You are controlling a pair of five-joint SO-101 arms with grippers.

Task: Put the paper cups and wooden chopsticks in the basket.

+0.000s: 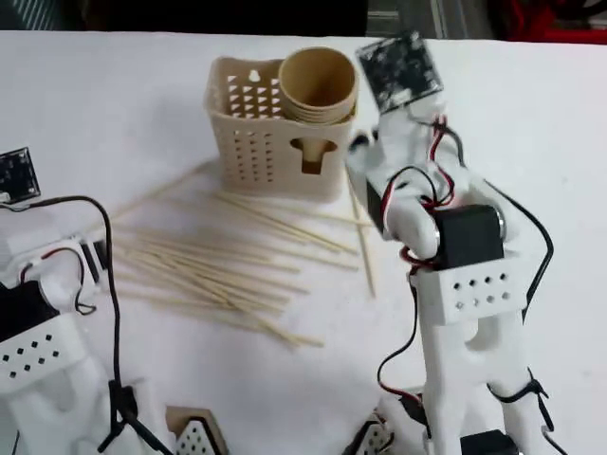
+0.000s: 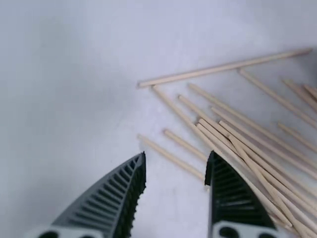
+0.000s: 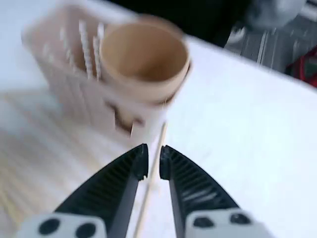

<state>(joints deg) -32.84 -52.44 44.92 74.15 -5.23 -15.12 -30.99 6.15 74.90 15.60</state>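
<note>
The right end effector [image 3: 153, 161] hovers over one chopstick [image 3: 160, 139], with the basket [image 3: 59, 64] holding paper cups [image 3: 143, 59] just ahead. The left end effector [image 2: 177, 155] gapes, angled down over loose chopsticks [image 2: 237, 134] on the counter [image 2: 64, 74].

White table [image 1: 104, 104], dark backdrop [image 1: 190, 14] beyond its far edge, red objects [image 1: 560, 19] behind

Bright, even light falls from overhead on the white tabletop [image 1: 114, 104], which glares almost to blankness toward its right. Shadows are soft. Only a faint grey shade hugs the base of the cream perforated plastic basket [image 1: 256, 152], and the thin wooden chopsticks [image 1: 209, 270] cast hardly any. Beyond the far edge the room stands dark.
</note>
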